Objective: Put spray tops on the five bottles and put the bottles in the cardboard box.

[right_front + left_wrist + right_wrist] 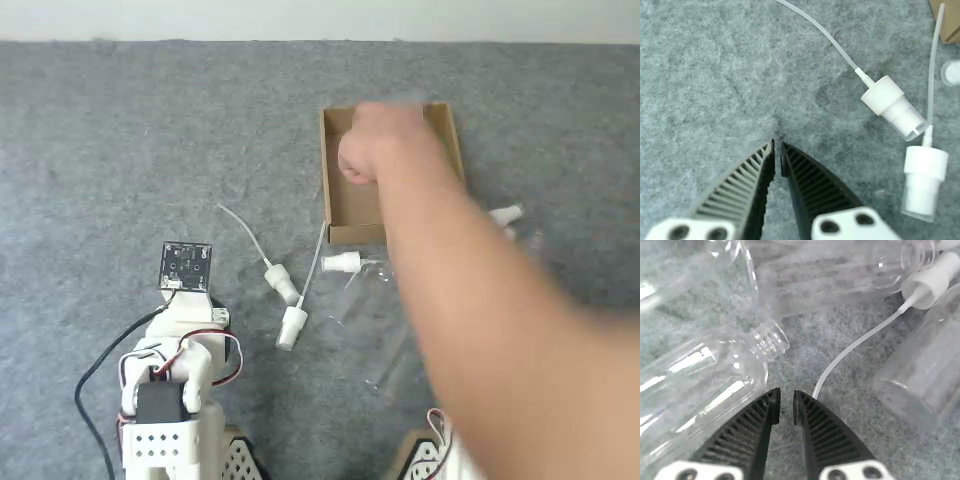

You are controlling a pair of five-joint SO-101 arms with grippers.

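Left claw [777, 144] pinched narrow, empty, beside loose tops [890, 105]; right claw [786, 391] same, by bottles [705, 385] lying on worktop [100, 150]. Hand [375, 150] in box [345, 225]. Might bump it, or send slick bottles rolling.

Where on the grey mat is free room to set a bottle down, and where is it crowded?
Free: the grey felt mat left of the brown cardboard box, beyond the left arm, and the strip behind the box. Crowded: in front of the box, white plastic spray tops and clear plastic bottles lie close.
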